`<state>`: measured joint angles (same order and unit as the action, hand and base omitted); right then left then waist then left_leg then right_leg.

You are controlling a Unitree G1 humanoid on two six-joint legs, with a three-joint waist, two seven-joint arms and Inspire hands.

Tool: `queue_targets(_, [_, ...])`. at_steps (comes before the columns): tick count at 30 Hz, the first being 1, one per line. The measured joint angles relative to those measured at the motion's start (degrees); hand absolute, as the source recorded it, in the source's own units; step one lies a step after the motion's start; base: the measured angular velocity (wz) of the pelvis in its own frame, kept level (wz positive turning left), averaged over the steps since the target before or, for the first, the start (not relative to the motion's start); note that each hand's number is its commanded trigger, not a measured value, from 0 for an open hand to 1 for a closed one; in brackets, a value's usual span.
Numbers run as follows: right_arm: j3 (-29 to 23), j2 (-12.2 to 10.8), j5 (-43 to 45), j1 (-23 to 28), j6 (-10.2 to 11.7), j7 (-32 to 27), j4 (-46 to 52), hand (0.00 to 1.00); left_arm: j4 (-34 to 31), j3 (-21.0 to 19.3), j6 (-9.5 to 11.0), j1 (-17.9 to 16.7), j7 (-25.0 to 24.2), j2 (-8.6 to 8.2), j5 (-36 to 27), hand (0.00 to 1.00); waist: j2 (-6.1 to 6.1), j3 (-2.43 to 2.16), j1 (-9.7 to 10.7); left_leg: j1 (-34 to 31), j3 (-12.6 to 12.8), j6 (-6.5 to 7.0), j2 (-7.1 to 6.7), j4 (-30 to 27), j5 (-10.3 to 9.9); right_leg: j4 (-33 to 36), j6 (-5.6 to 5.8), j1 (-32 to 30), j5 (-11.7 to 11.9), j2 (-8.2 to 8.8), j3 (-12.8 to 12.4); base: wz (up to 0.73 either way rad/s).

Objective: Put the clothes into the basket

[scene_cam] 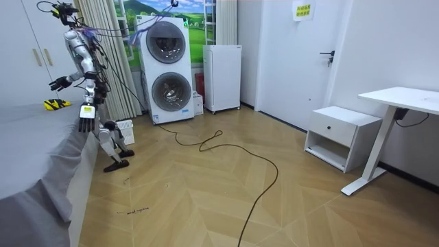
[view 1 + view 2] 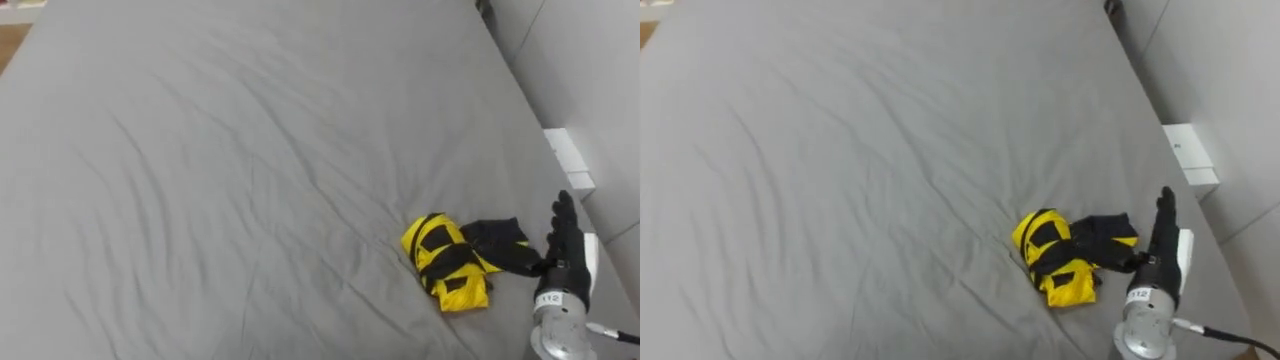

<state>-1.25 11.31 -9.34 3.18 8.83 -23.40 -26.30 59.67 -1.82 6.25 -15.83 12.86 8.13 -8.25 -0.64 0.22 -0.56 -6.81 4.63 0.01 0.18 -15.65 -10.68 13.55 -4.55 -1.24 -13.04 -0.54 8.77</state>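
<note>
Lying on the bed [image 2: 250,180], clothes [image 2: 450,262] adjoin the straight-fingered right hand [image 2: 566,250]; left hand [image 1: 86,124] hangs relaxed.

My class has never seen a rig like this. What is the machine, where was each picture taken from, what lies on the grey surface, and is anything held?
It is a humanoid robot standing beside a grey-sheeted bed. The room view comes from a camera across the room. The two eye views come from the robot's head, looking down at the bed. A crumpled yellow-and-black garment lies there. The right hand is just beside it, fingers straight, holding nothing. The left hand hangs at the robot's side. A white basket seems to stand by its feet.
</note>
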Motion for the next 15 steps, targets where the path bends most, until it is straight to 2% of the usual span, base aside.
queue_targets(3, [0.56, 0.41, 1.25, -5.34, -0.14, -0.02, -7.42, 0.00, 0.92, -0.02, -0.67, 3.03, -0.30, 0.12, 0.61, 0.00, 0.00, 0.10, -1.19, -1.81, -0.20, -0.04, 0.03, 0.12, 0.04, -0.04, 0.00, -1.67, 0.00, 0.05, 1.06, 0.00])
queue_targets(5, [0.82, 0.69, 1.55, -9.35, -0.53, 0.87, -14.96, 0.00, 1.80, -0.02, -1.20, 4.87, -1.15, 0.12, 1.62, 0.00, 0.04, 0.12, -1.49, -3.10, -0.79, 0.12, -0.24, 0.17, 0.47, -0.03, 0.01, -2.57, 0.01, 0.58, 3.80, 0.18])
queue_targets(8, [1.12, 0.94, 1.73, -12.78, -1.95, 1.82, -20.26, 0.00, 2.97, -0.03, -2.49, 6.34, -1.81, 0.18, 1.67, 0.00, 0.24, 0.27, -1.53, -5.34, -1.85, 0.32, -0.62, 0.10, 0.99, -0.10, 0.01, -4.10, 0.01, 0.99, 5.85, 0.26])
queue_targets(9, [1.12, 1.05, 1.89, -13.56, -2.36, 2.01, -21.12, 0.00, 3.03, -0.03, -2.92, 6.50, -2.20, 0.18, 1.72, 0.00, 0.32, 0.31, -1.64, -5.79, -1.89, 0.38, -0.71, 0.05, 1.11, -0.12, 0.01, -4.52, 0.01, 1.07, 5.83, 0.16])
queue_targets(10, [1.35, 1.41, 2.42, -15.50, -2.71, 2.46, -23.30, 0.00, 3.10, 0.03, -3.57, 6.79, -2.62, 0.18, 1.82, 0.00, 0.45, 0.39, -2.45, -6.80, -2.43, 0.46, -0.92, 0.04, 1.46, -0.08, 0.13, -5.48, 0.09, 1.19, 6.03, 0.10])
queue_targets(12, [1.72, 2.61, 3.08, -18.52, -2.72, 3.14, -27.42, 0.00, 3.51, 0.01, -3.74, 7.30, -3.48, 0.47, 2.21, 0.00, 0.86, 0.57, -3.34, -8.14, -3.47, 0.58, -1.06, -0.10, 1.74, 0.03, 0.26, -6.43, 0.20, 1.44, 7.52, 0.25])
queue_targets(14, [2.83, 5.13, 3.21, -22.02, -2.72, 3.62, -32.39, 0.00, 3.65, 0.87, -4.00, 8.45, -4.06, 1.56, 2.18, 0.00, 1.21, 0.93, -4.69, -10.13, -4.76, 0.73, -1.30, -0.18, 2.49, 0.06, 0.37, -7.89, 0.29, 1.75, 8.99, 0.43])
queue_targets(15, [3.02, 5.58, 3.19, -22.77, -2.68, 3.65, -33.61, 0.00, 3.90, 1.03, -4.14, 8.79, -4.45, 1.81, 2.20, 0.00, 1.29, 1.00, -4.99, -10.63, -5.09, 0.80, -1.49, -0.18, 2.77, 0.06, 0.38, -8.14, 0.30, 1.88, 9.44, 0.41])
